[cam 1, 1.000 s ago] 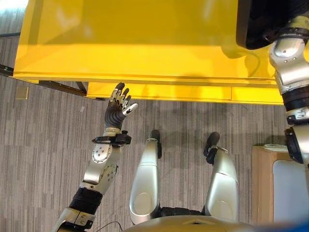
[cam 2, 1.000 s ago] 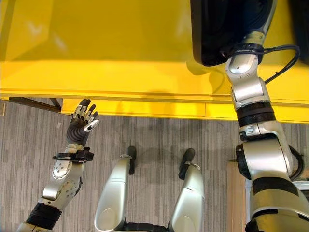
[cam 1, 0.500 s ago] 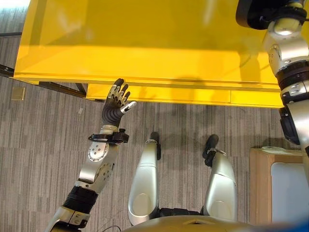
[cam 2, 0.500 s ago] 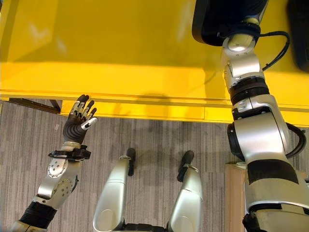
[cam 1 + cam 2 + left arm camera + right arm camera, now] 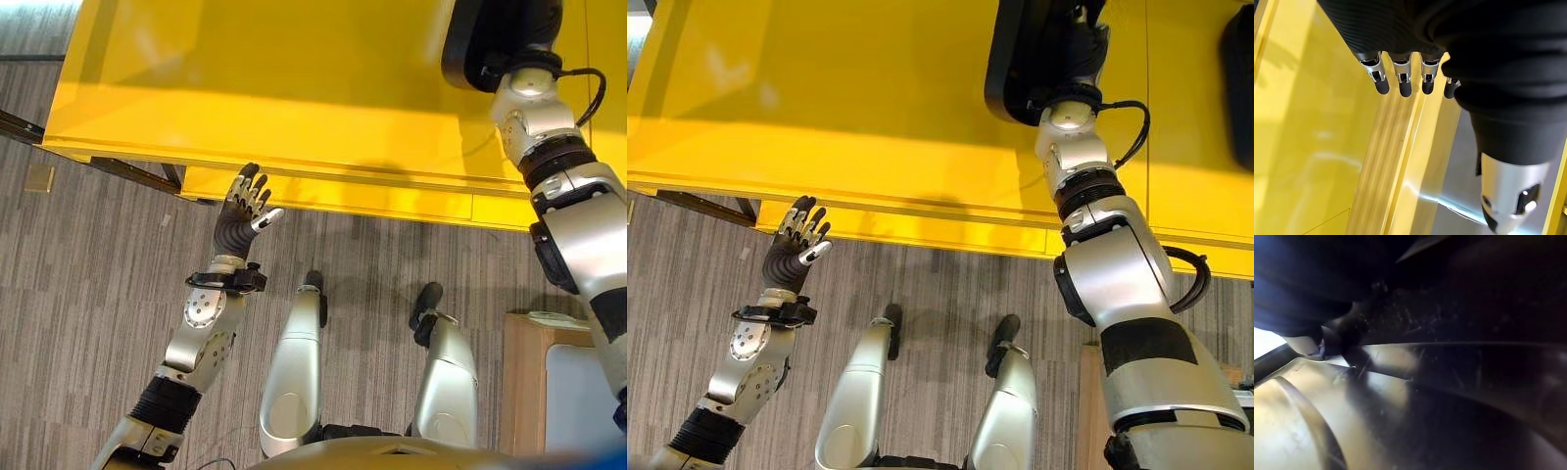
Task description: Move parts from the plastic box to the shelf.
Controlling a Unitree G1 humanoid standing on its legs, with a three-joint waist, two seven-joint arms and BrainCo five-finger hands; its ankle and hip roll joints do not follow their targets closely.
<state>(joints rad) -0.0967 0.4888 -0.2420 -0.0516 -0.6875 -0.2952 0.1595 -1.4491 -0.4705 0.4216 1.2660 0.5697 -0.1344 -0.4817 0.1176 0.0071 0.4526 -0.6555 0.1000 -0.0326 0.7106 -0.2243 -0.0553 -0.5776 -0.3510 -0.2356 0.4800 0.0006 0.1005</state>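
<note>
At twelve o'clock across our head views: one yellow table (image 5: 294,88), glossy top, its front edge running from nine o'clock to three o'clock, with a yellow apron panel (image 5: 323,191) hung just beneath that edge.

At one o'clock on the table: one black plastic box (image 5: 1038,49), dark walls, standing on the yellow top. We cannot make out any parts inside it; its interior reads as dark, scuffed plastic in the right wrist view.

Right hand (image 5: 1073,44): our right arm reaches up from four o'clock and the hand goes into the black plastic box. Its fingers are hidden among the dark walls, nearly closed, so we cannot tell whether they hold anything.

Left hand (image 5: 243,201): raised at ten o'clock, just below the table's front edge, apart from it. Fingers (image 5: 1400,81) straight and spread wide, thumb held out to the side, holding nothing.

At four o'clock, on grey striped carpet (image 5: 88,274): one pale wooden unit (image 5: 524,382), partly in view.
</note>
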